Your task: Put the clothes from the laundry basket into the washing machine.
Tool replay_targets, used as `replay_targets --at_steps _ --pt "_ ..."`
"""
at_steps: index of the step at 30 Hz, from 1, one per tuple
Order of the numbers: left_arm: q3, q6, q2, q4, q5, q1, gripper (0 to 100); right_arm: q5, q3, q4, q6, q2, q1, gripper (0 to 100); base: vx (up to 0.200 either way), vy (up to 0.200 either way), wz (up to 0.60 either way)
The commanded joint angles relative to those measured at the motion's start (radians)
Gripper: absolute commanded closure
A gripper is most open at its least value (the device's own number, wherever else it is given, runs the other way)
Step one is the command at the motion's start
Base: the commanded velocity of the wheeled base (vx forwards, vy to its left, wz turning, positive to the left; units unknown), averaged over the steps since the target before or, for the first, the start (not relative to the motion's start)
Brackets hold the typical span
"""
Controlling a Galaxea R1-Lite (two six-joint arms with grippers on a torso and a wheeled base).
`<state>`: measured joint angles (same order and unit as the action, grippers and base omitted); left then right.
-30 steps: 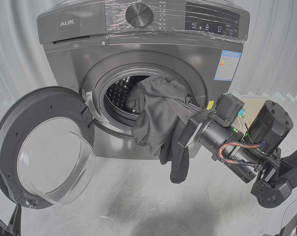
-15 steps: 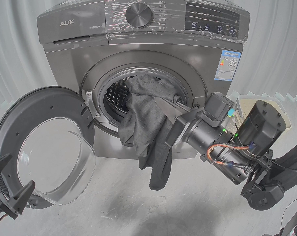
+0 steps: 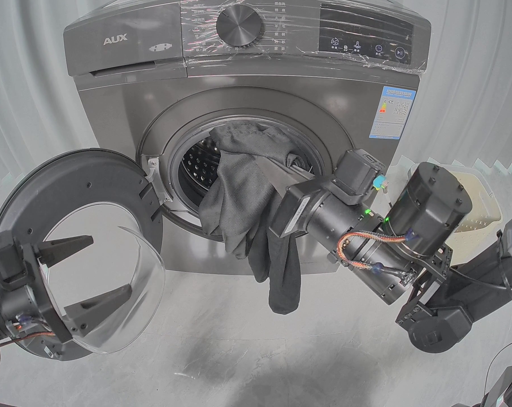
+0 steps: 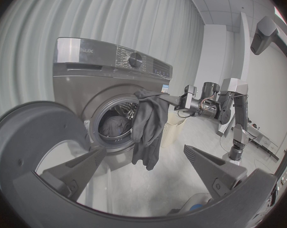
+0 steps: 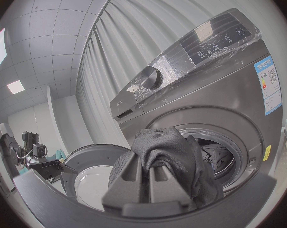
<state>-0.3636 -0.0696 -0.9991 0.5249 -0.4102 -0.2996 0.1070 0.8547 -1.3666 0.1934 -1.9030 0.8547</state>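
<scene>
Right gripper point(image 3: 267, 165) was clamped on the top of the dark grey garment point(image 3: 239, 199), right at the mouth of the washing machine point(image 3: 126, 103). The cloth hung from the fingers across the drum opening, its tail dangling below the rim. Left gripper point(image 3: 110, 264) hung spread wide before the open door point(image 3: 58, 176). The laundry basket point(image 3: 484, 216) stood by the machine's right side.

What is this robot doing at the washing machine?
The robot is loading laundry. Its right hand is shut on a dark grey garment, held at the open mouth of the washing machine; most of the cloth hangs outside the drum. A second garment lies inside. The left hand is open beside the open door. The laundry basket stands right of the machine.
</scene>
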Motion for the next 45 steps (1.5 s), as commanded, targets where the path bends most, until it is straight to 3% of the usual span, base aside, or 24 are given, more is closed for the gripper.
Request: replay_targets --at_steps 1,8,13,14,19,29,45 --pt "-0.024 0.004 -0.21 0.121 0.014 -0.061 0 0.002 0.047 0.004 0.003 -0.056 -0.019 100 0.0 0.0 0.0" --pt "-0.044 0.014 -0.348 0.224 0.03 -0.101 0 0.01 0.095 0.018 0.004 -0.077 -0.025 100 0.0 0.0 0.0" --pt "-0.083 0.073 -0.398 0.233 0.03 -0.167 0 0.014 0.113 0.03 0.006 -0.085 -0.032 100 0.0 0.0 0.0" --pt "-0.106 0.097 -0.417 0.233 0.03 -0.182 0 0.026 0.121 0.029 0.006 -0.099 -0.037 100 0.0 0.0 0.0" --pt "-0.155 0.146 -0.469 0.231 0.028 -0.228 0 0.034 0.127 0.027 0.006 -0.116 -0.037 100 0.0 0.0 0.0" --pt "-0.225 0.149 -0.592 0.262 0.031 -0.251 0 0.034 0.133 0.026 0.006 -0.117 -0.039 100 0.0 0.0 0.0" --pt "-0.33 0.154 -0.757 0.388 0.105 -0.26 0 0.036 0.118 0.017 0.006 -0.111 -0.034 100 0.0 0.0 0.0"
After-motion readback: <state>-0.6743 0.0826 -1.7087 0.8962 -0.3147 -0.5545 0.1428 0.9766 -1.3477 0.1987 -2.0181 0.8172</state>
